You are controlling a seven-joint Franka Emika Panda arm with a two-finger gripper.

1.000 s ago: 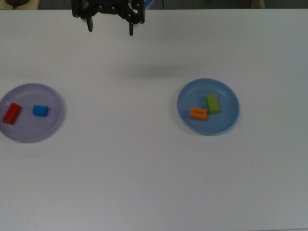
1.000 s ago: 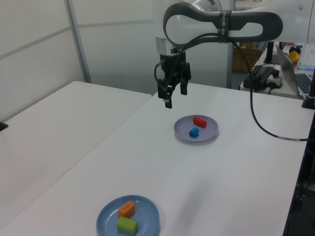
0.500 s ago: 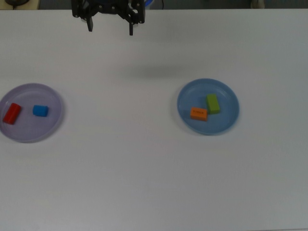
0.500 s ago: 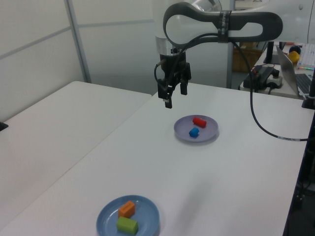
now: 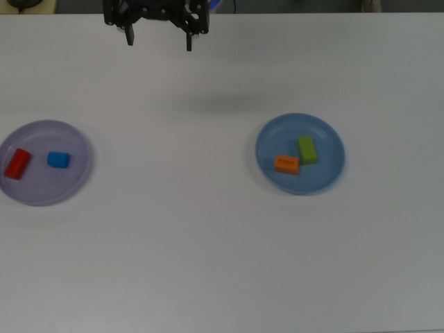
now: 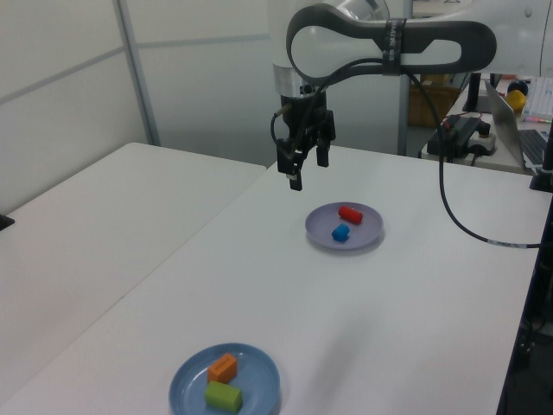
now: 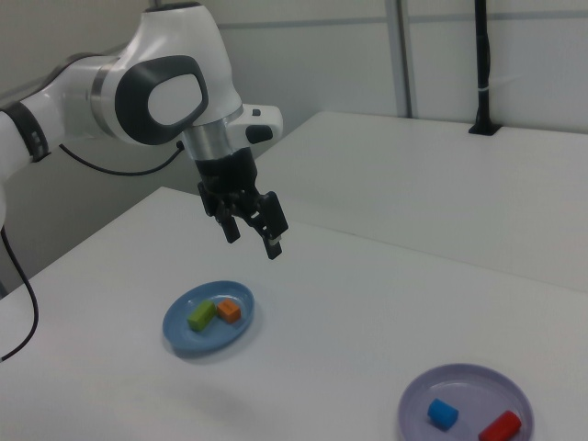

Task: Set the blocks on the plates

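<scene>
Gripper [image 7: 251, 234] first: its two fingers stand apart and hold nothing, and it hangs high above the white table [image 6: 415, 311], well clear of both plates. Across the last second nothing has shifted; arm, plates and blocks sit exactly where they were, and the arm has stayed parked with its jaws spread. That stillness, together with how the blocks lie, suggests the job is finished and no further pick is called for.

Going by the left view from near to far, the blue plate [image 6: 259, 393] comes first, at the near end of the table. On it lie the green bar [image 6: 223, 396] and the orange block [image 6: 223, 367], close beside each other; in the top view they look to be touching at a corner, though that is hard to confirm. Both rest fully inside the rim.

Farther along the table is the lavender plate [image 6: 320, 235], well apart from the blue one. It carries the blue block [image 6: 340, 233] and the red cylinder [image 6: 350, 214], lying on its side, with a small gap between the two. Both are inside the rim as well.

On the near side of that plate the gripper hangs in the air, to the left view's left of the lavender plate. No block is left on the bare table, so all four appear to be placed, two on each plate.
</scene>
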